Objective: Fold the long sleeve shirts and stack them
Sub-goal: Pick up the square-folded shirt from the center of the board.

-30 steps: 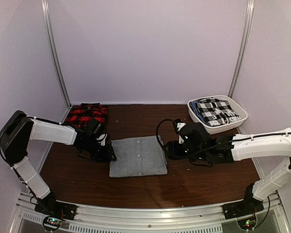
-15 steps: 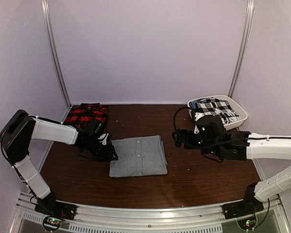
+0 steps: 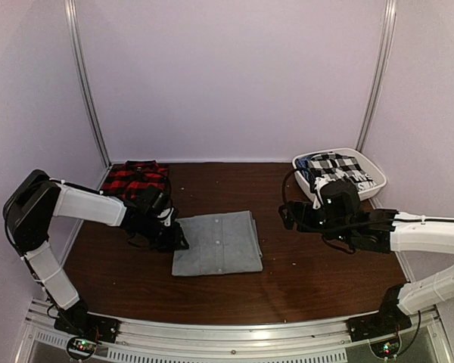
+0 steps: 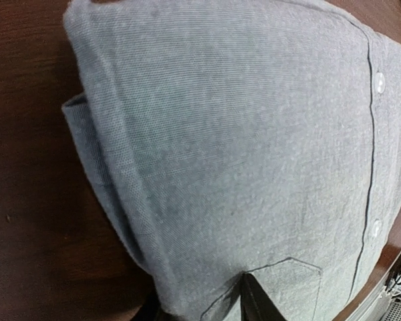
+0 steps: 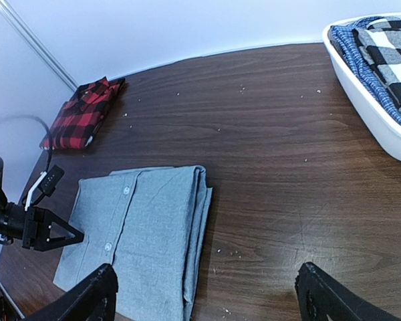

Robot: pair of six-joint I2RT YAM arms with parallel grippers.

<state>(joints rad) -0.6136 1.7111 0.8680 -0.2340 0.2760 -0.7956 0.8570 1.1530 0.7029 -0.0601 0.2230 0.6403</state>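
At the grey shirt point(image 3: 216, 243), left jaws pinch its edge; right jaws gape empty.

Looked like a robot test booth in a lab. Was boxed in on three sides by plain pale walls point(image 3: 234, 76), with slim metal posts point(image 3: 88, 91) rising at the back corners. Held one dark wooden tabletop point(image 3: 303, 280), a metal rail point(image 3: 234, 336) bolted along its near edge. Carried a left arm point(image 3: 87, 206) and a right arm point(image 3: 431, 231) of white and black, cables showing. Kept a white basket point(image 5: 377, 120) of cloth at the tabletop's back right corner.
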